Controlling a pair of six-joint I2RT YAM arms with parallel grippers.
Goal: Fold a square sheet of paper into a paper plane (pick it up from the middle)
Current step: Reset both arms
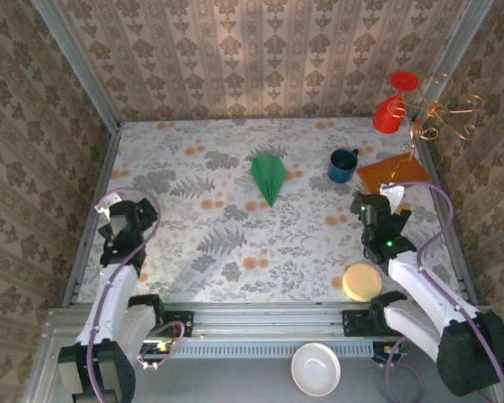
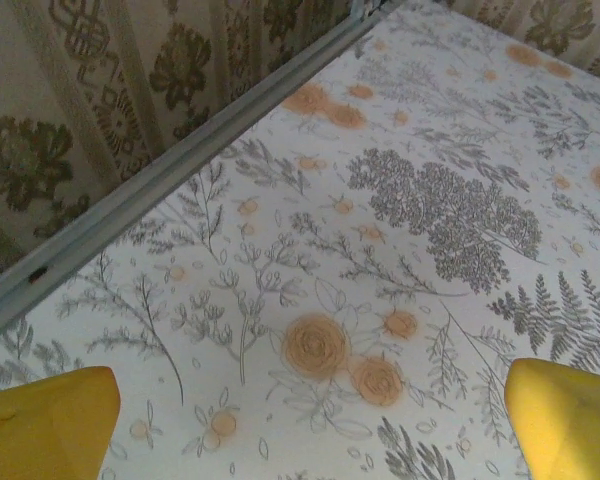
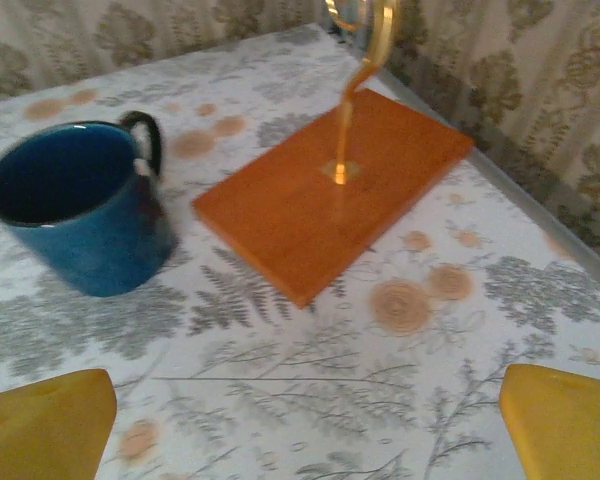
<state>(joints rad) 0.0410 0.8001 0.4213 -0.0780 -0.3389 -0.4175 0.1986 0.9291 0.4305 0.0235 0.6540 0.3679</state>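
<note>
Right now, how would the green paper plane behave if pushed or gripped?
The paper plane is thin folded paper: probably very light, sliding at a nudge. Its creased wings would likely flatten under a firm pinch.

The white left arm (image 1: 112, 300) rose from its base, bent at the elbow, and the black left claw (image 1: 124, 217) held its yellow fingertips (image 2: 42, 425) parted wide. The white right arm (image 1: 417, 287) angled inward, its black right claw (image 1: 375, 211) equally wide, yellow fingertips (image 3: 565, 420) far apart.
</note>
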